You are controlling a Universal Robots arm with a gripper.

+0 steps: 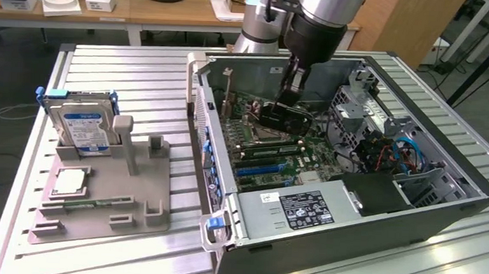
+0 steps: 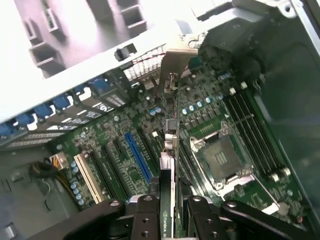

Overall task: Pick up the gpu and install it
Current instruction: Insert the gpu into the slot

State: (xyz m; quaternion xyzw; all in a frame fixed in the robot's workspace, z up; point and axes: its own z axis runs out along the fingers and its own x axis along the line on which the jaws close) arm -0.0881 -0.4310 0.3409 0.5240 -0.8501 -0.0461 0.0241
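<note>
Black fingers (image 2: pixel 145 217) of the gripper (image 2: pixel 170 210) sit closest to the wrist camera, clenched on both faces of the gpu (image 2: pixel 169 150). The card runs edge-on away from the lens. Holding it on edge this way likely keeps its connector side facing the motherboard (image 2: pixel 125 175), with its pale bracket (image 2: pixel 172 62) toward the case's slotted rear wall (image 2: pixel 100 65). It hangs between the blue expansion slot (image 2: pixel 137 155) and the CPU socket (image 2: pixel 220 160).

In the exterior view the card is in the upper middle of the frame, inside the open computer case (image 1: pixel 444 210). It seems to be just above the board, though whether it touches a slot cannot be told. On the exterior view's left, a hard drive (image 1: pixel 82 124) stands upright in a grey fixture (image 1: pixel 138 213), well apart from the work.
</note>
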